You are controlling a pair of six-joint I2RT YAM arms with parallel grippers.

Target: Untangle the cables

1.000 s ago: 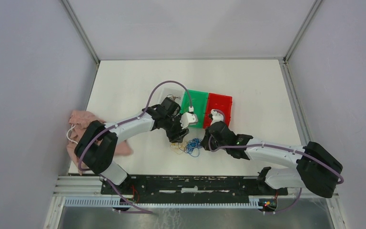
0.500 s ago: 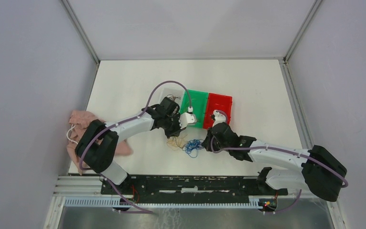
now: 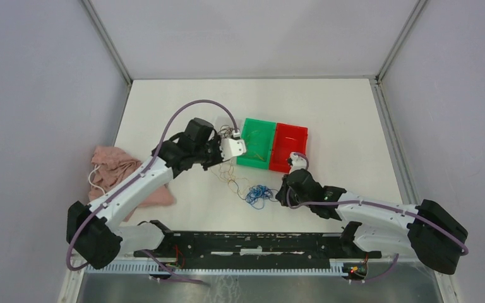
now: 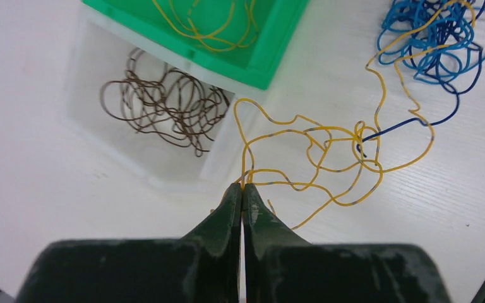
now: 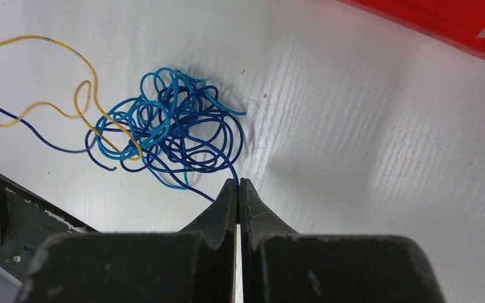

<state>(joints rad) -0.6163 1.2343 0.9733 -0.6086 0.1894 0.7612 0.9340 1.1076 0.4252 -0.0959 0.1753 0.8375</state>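
Observation:
The cables lie in front of the bins: a yellow-orange cable (image 4: 359, 144) is drawn out in loose loops from a knot, and a blue tangle (image 5: 170, 123) sits to its right. The two still cross; a yellow loop runs through the blue tangle (image 3: 259, 194). My left gripper (image 4: 242, 187) is shut on the near end of the yellow cable (image 3: 230, 180), just in front of the clear tray. My right gripper (image 5: 238, 182) is shut on a dark blue strand at the tangle's near right edge. A brown cable (image 4: 164, 104) lies coiled in the clear tray.
A green bin (image 3: 259, 121) with a yellow cable (image 4: 208, 25) in it and a red bin (image 3: 292, 126) stand side by side behind the cables. The clear tray (image 4: 132, 158) adjoins the green bin's left side. A pink cloth (image 3: 117, 170) lies at the left table edge.
My left gripper shut on the yellow cable and drew it left and back, stretching it out of the pile. My right gripper slid toward the near right with the blue strand.

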